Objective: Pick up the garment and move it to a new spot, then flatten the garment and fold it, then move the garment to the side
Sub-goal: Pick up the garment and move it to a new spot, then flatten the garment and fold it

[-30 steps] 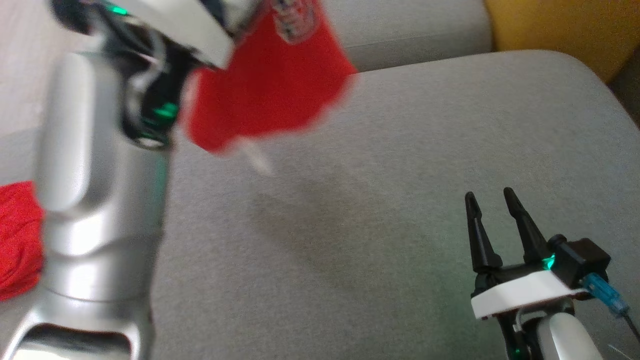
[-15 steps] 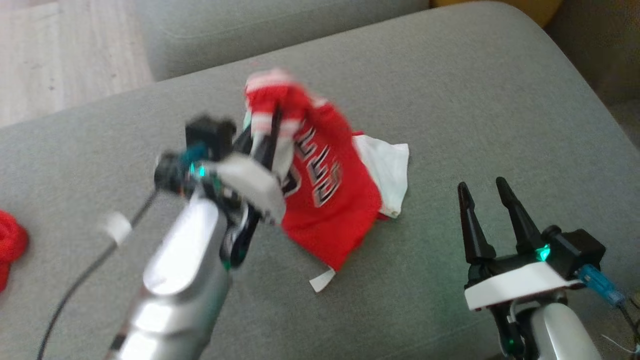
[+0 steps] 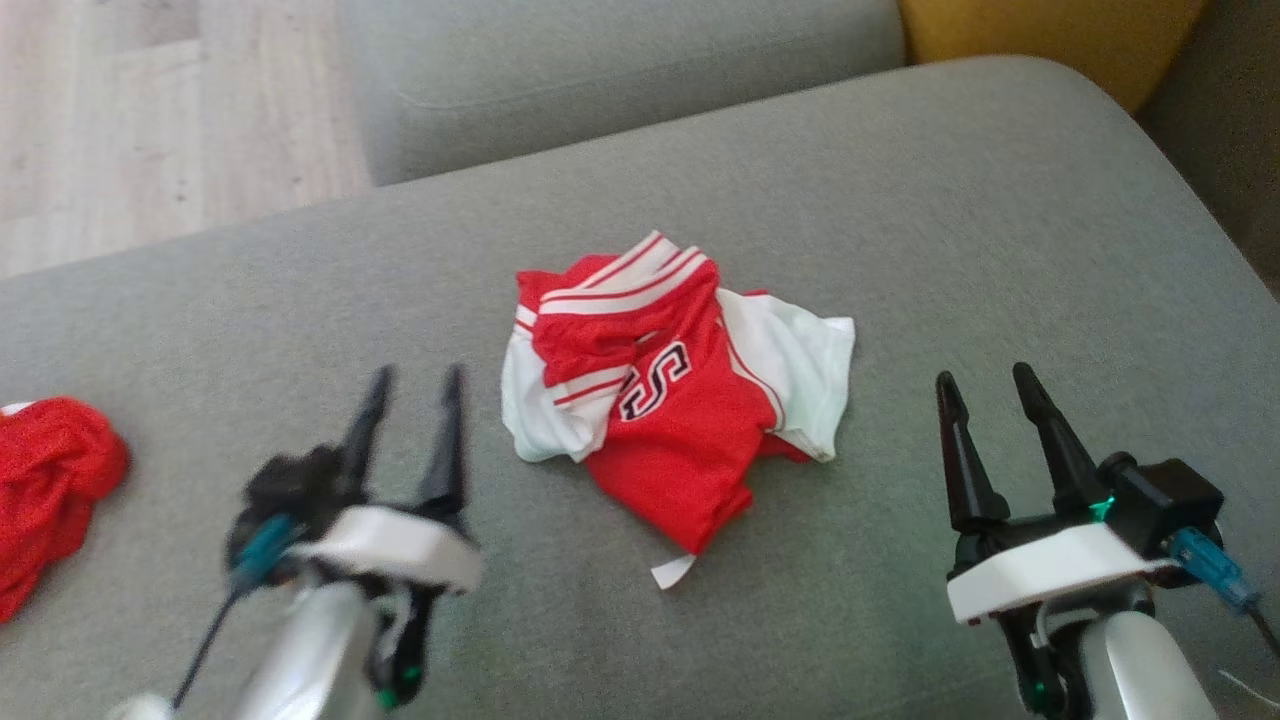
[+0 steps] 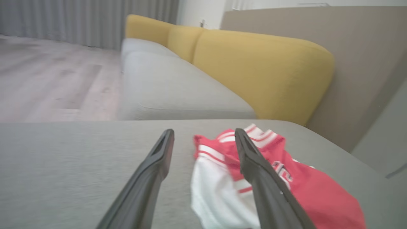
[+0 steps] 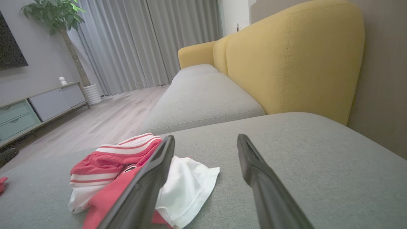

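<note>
The garment is a red and white jersey with black lettering, lying crumpled in a heap in the middle of the grey sofa cushion. A white tag sticks out at its near edge. My left gripper is open and empty, just to the left of the heap and apart from it. The left wrist view has the garment to the right, behind the right finger. My right gripper stands open and empty, well to the right of the heap. In the right wrist view the garment lies to the left.
Another red cloth lies at the cushion's left edge. A second grey cushion lies beyond, with wooden floor at the far left. A yellow backrest rises along the right.
My left gripper has let go of the garment, which now lies in a heap on the cushion. The left arm has drawn back toward me and left. The head camera has also shifted.
</note>
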You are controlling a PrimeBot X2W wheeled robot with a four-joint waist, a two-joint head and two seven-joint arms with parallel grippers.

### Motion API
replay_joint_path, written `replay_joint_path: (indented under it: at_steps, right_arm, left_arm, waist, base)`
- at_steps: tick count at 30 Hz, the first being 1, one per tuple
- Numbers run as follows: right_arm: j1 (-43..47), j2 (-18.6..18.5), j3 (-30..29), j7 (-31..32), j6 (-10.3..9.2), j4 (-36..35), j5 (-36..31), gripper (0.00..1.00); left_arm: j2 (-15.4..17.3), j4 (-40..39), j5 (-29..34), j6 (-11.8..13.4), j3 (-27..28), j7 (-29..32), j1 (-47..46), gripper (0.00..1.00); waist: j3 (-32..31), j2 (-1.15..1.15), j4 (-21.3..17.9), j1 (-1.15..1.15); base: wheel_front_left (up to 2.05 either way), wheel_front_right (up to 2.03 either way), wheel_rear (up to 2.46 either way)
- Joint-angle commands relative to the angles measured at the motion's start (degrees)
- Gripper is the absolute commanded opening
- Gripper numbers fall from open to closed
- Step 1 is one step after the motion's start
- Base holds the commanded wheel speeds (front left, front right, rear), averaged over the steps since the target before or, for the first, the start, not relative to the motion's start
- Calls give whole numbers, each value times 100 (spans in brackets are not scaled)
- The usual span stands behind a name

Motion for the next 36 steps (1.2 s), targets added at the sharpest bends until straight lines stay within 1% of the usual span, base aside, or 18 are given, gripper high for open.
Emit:
replay_joint_path:
  at_steps: [1, 4, 6, 9, 11, 16, 24, 27, 29, 31, 33, 36]
  right_arm:
    - [-96, -29, 102, 42, -4, -227, -40, 100]
    - [-20, -29, 66, 117, -4, -249, -55, 100]
    - [22, -29, 59, 174, -4, -230, -54, 100]
    - [69, -29, 45, 242, -4, -162, -41, 100]
    - [95, -29, 38, 296, -4, -105, -25, 100]
    - [145, -29, -5, 334, -4, -27, -5, 100]
    - [136, -29, -46, 328, -4, -15, -2, 100]
    - [13, -29, -13, 440, -4, -11, 33, 100]
    - [-247, -29, 50, 662, -4, 25, 30, 100]
    - [-645, -29, 83, 1018, -4, 157, 78, 100]
    - [-1127, -29, 81, 1512, -4, 428, 56, 100]
    - [-1809, -56, -41, 2223, -4, 1016, -83, 100]
  left_arm:
    - [244, -327, 9, 50, 336, -79, 16, 100]
    - [457, -844, 142, 195, 714, -98, 418, 100]
    - [536, -1203, 237, 267, 996, -100, 711, 100]
    - [607, -1560, 368, 285, 1287, -101, 1142, 100]
    - [703, -1594, 508, 287, 1307, -101, 1388, 100]
    - [691, -1755, 540, 422, 1386, -102, 1726, 100]
    - [647, -1991, 529, 509, 1371, -97, 1842, 100]
    - [648, -2057, 520, 535, 1365, -76, 1806, 100]
    - [656, -2125, 528, 551, 1358, -61, 1728, 100]
    - [667, -2201, 536, 555, 1347, -45, 1629, 100]
    - [682, -2264, 548, 551, 1326, -17, 1520, 100]
    - [689, -2313, 563, 525, 1277, 7, 1338, 100]
  waist:
    - [-124, 0, 160, 0]
    - [-176, 0, 298, 0]
    - [-198, 0, 370, 0]
    - [-214, 0, 448, 0]
    - [-222, 0, 469, 0]
    - [-236, 0, 499, 0]
    - [-183, 0, 490, 0]
    - [-59, 0, 502, 0]
    - [93, 0, 541, 0]
    - [273, 0, 601, 0]
    - [477, 0, 687, 0]
    - [761, 0, 839, 0]
  base:
    - [0, 0, 0]
    - [0, 0, 0]
    - [0, 0, 0]
    - [0, 0, 0]
    - [0, 0, 0]
    - [0, 0, 0]
    - [0, 0, 0]
    - [0, 0, 0]
    - [0, 0, 0]
    - [0, 0, 0]
    - [0, 0, 0]
    - [0, 0, 0]
